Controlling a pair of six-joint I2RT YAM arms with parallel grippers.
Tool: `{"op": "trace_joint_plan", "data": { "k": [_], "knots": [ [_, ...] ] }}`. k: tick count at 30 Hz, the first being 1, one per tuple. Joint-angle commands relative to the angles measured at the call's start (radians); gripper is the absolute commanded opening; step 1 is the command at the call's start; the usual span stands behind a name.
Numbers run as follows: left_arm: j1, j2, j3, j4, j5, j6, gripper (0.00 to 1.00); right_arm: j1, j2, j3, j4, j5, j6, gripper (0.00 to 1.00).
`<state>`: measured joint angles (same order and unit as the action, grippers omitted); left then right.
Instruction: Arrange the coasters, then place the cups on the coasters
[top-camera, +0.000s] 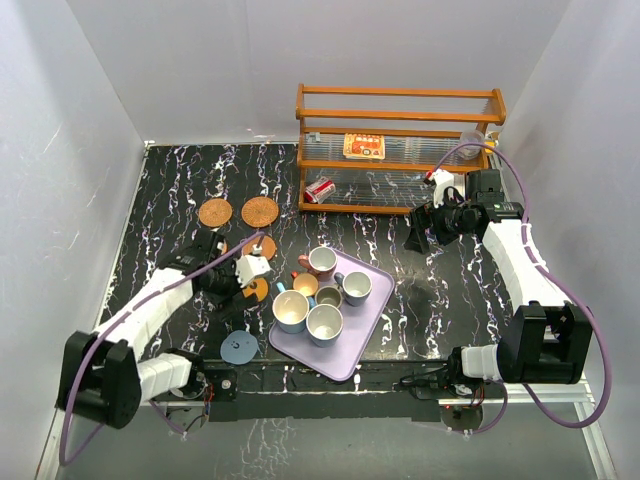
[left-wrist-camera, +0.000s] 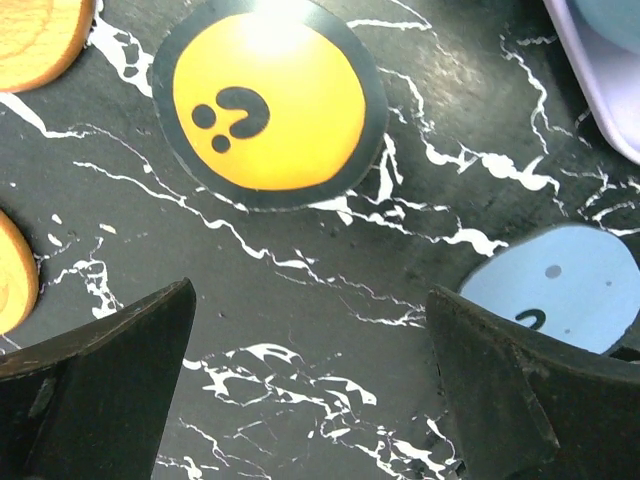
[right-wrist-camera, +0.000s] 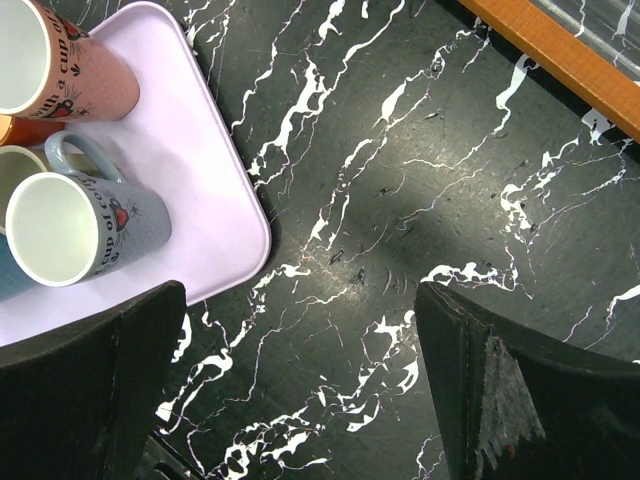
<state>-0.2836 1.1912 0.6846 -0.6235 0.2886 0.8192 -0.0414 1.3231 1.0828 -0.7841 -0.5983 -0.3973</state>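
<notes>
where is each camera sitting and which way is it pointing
Top: above and behind the robot, looking down on the table; left arm and right arm show.
Left wrist: looks down on the dotted orange coaster; open left gripper at the bottom.
Right wrist: looks down on the tray corner and pink cup; open right gripper at the bottom.
Shared: top and right wrist both show tray and pink cup.

A robot test booth in a lab: plain white panels wall in a black marbled tabletop. A cabled left arm and right arm are bolted at its near edge, and a wooden rack stands at the back.
</notes>
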Motion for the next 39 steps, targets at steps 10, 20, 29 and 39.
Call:
{"op": "trace_joint_plan", "data": {
  "k": [10, 20, 29, 39],
  "knots": [
    [-0.003, -0.181, -0.158, -0.079, 0.084, 0.131, 0.99, -0.006, -0.042, -0.015, 0.049, -0.008, -0.001, 0.98],
    [-0.031, -0.214, -0.17, -0.088, 0.137, 0.156, 0.99, -0.008, -0.026, -0.012, 0.051, 0.005, -0.002, 0.98],
    [-0.103, -0.301, -0.114, -0.184, 0.212, 0.173, 0.98, -0.008, 0.007, 0.005, 0.045, 0.0, -0.007, 0.98],
    [-0.205, -0.328, -0.097, -0.291, 0.245, 0.356, 0.95, -0.007, 0.024, 0.036, 0.03, 0.024, -0.017, 0.98]
  ]
}}
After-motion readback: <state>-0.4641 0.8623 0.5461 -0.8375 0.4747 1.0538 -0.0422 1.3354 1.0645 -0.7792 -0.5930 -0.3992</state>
